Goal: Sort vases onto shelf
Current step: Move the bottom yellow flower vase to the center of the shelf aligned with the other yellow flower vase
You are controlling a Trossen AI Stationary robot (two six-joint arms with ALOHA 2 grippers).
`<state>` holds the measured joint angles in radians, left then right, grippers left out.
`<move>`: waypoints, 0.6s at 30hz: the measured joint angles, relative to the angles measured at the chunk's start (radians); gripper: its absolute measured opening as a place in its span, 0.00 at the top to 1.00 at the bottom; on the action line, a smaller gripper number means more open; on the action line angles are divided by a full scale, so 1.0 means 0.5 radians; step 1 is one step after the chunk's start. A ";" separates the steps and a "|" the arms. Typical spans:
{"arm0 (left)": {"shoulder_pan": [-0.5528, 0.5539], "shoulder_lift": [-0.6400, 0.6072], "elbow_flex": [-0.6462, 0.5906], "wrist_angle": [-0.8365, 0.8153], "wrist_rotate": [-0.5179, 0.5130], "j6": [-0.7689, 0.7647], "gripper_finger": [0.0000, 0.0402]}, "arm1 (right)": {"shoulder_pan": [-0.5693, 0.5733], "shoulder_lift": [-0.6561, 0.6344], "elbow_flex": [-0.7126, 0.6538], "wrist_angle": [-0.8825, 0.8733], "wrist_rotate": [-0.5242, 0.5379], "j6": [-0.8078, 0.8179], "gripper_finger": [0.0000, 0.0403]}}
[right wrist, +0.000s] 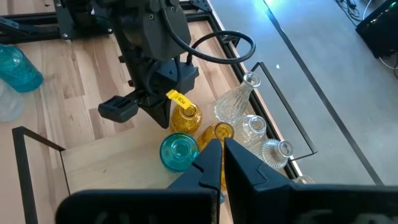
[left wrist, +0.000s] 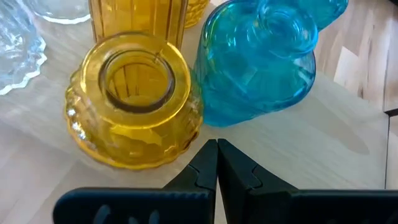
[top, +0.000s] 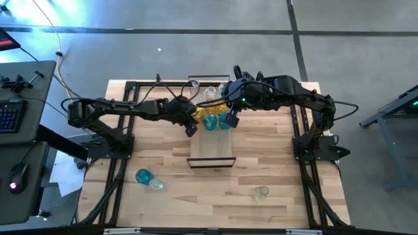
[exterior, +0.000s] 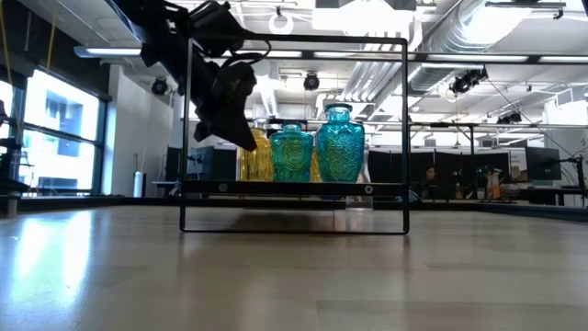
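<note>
The shelf (top: 211,151) is a light-wood board with a black frame, in the middle of the table. At its far end stand several vases: clear ones (right wrist: 239,102), yellow ones (left wrist: 127,99) and two teal ones (exterior: 291,153) (exterior: 340,142). My left gripper (left wrist: 216,149) is shut and slants down just above the board. Its tips sit between a ribbed yellow vase and a teal vase (left wrist: 258,62), with a narrow strip of wood showing before the yellow one. My right gripper (right wrist: 222,148) is shut and empty, hovering high over the teal vases.
Off the shelf, a teal vase (top: 142,175) and a clear vase (top: 155,185) lie on the table at the near left. Another clear vase (top: 261,192) lies at the near right. The shelf's near half is bare board. Black arm frames run along both table sides.
</note>
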<state>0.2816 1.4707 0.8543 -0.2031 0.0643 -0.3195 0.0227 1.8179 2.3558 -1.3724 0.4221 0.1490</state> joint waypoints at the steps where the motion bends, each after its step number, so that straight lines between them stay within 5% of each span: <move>1: 0.001 0.007 0.001 0.005 0.000 0.001 1.00 | 0.000 0.000 0.000 0.000 0.000 0.000 1.00; 18: 0.080 0.012 0.000 0.000 -0.054 0.035 1.00 | 0.000 0.000 0.000 -0.001 -0.002 -0.001 1.00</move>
<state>0.3218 1.4765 0.8543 -0.2031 0.0372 -0.3019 0.0227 1.8179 2.3558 -1.3727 0.4213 0.1486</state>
